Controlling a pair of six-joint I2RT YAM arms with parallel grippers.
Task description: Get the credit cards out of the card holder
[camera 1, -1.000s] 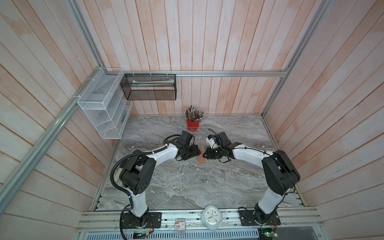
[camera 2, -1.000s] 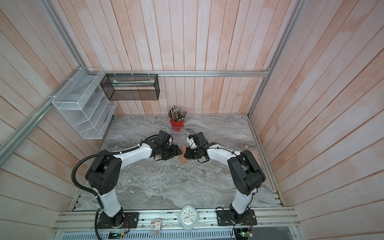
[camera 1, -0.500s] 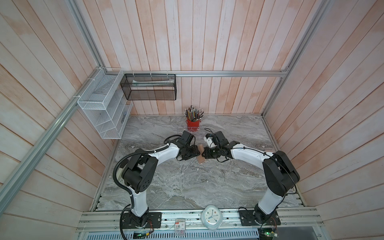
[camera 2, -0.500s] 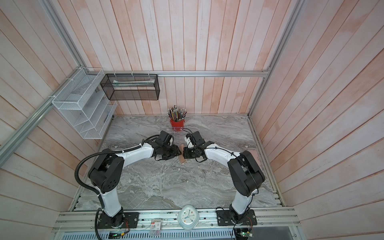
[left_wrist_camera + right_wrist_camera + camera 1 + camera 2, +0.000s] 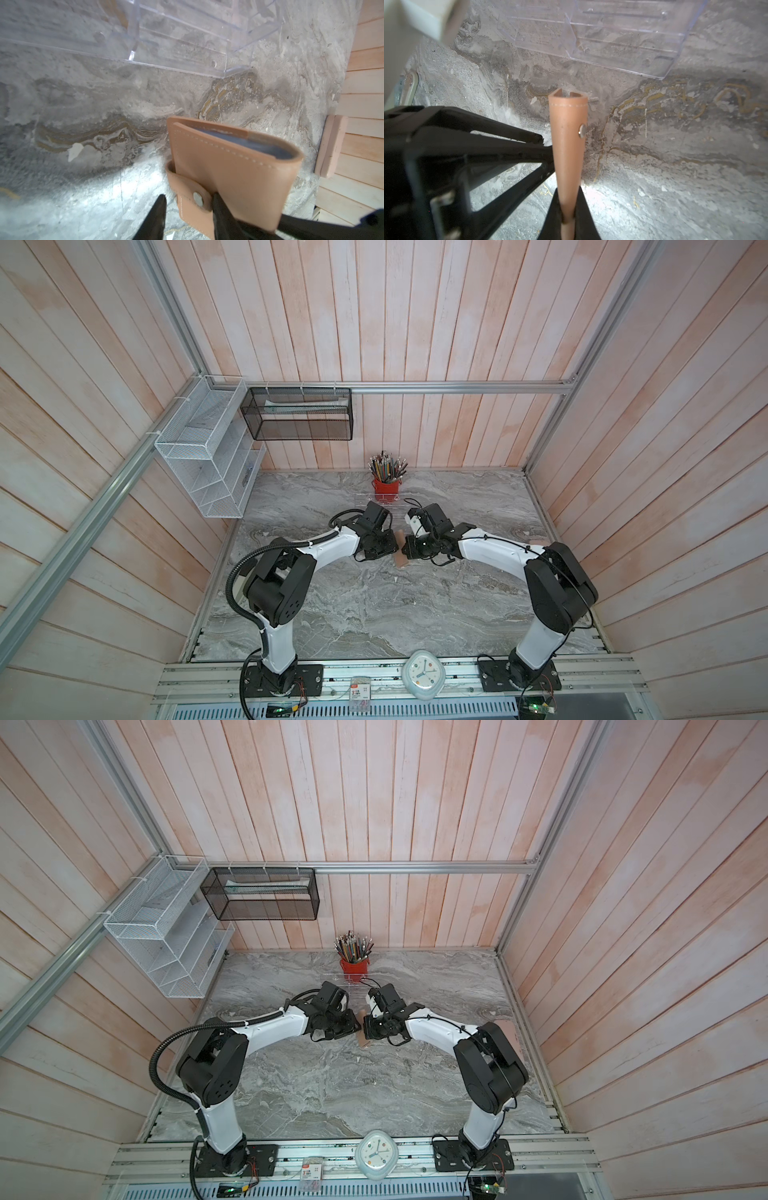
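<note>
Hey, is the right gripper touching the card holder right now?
Touching. The right wrist view shows the right gripper shut on the card holder, one finger pressed against each face, with no gap.

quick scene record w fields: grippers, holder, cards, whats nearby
right gripper: shut on tan leather-like card holder
left gripper: open, straddling the snap strap tab
holder state: closed, strap looks snapped
cards: none visible
nearby: clear acrylic rack on grey marble table

Pale wood-plank walls (image 5: pixel 415 323), grey marble tabletop (image 5: pixel 374 605), aluminium frame rail (image 5: pixel 457 386)
</note>
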